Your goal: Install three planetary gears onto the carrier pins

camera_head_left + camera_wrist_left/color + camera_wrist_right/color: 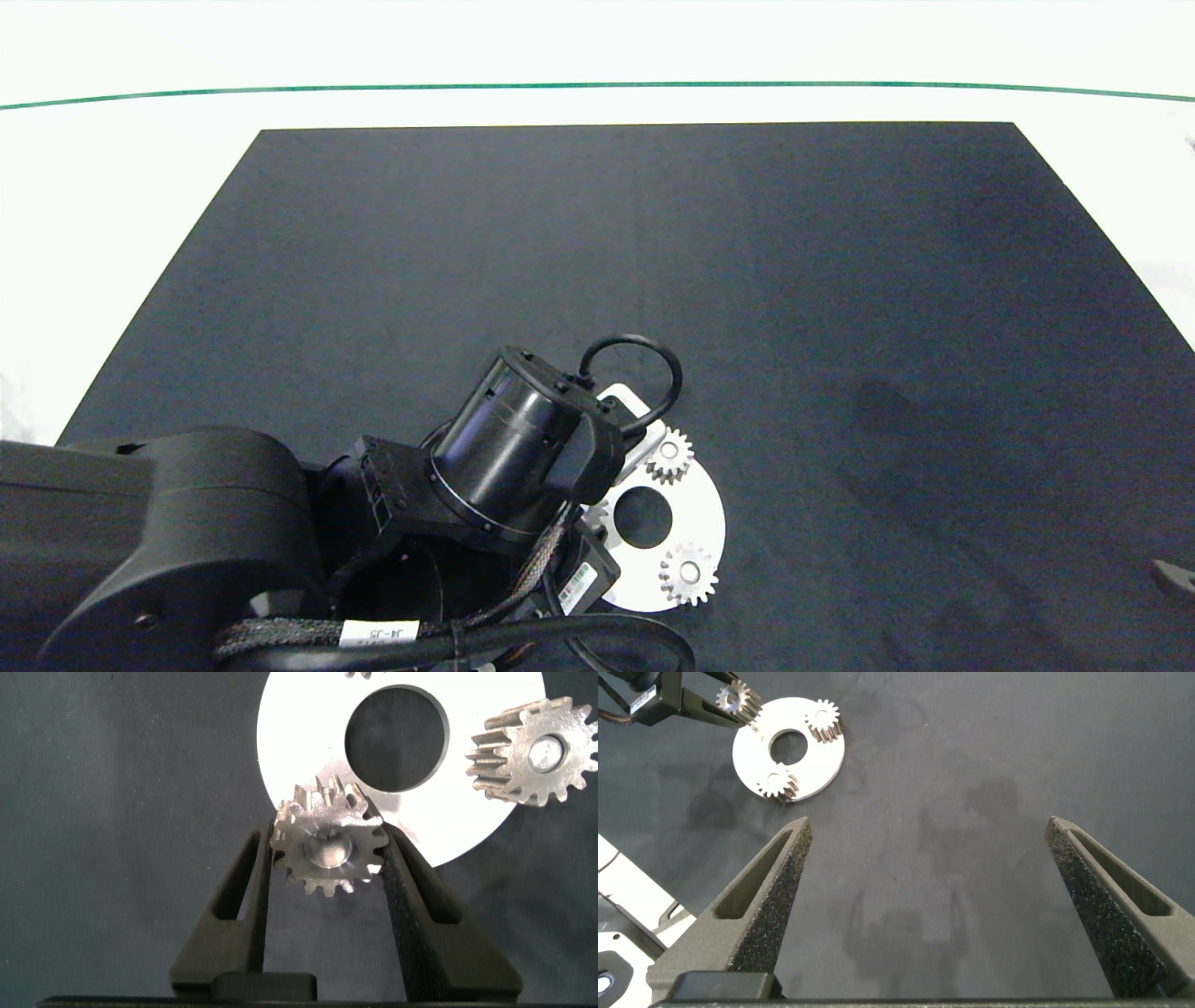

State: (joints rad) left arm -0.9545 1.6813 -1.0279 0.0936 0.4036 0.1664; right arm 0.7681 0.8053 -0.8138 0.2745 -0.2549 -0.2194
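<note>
The left gripper (327, 863) has its two grey fingers closed snugly on a small silvery-white spur gear (327, 849), teeth pinched on both sides, and it hovers at the left rim of the flat white round carrier disc (299, 728). Through the gear's bore something pale and round shows, maybe the top of a carrier pin, though whether the gear is seated or only just above it, I cannot tell.

Two more silvery spur gears sit on the disc already: one at the far edge (668, 456), one at the near-right edge (688, 573), each with a whitish pin end showing in its centre hole. So this looks like the third and last gear.

To do this well, I'd say keep the gear level, line its hole squarely over the peg, press straight down, and part the fingers only once it sits flat.

The right gripper (929, 873) waits well off to the right above the dark mat (840, 280), fingers spread wide and holding nothing.
</note>
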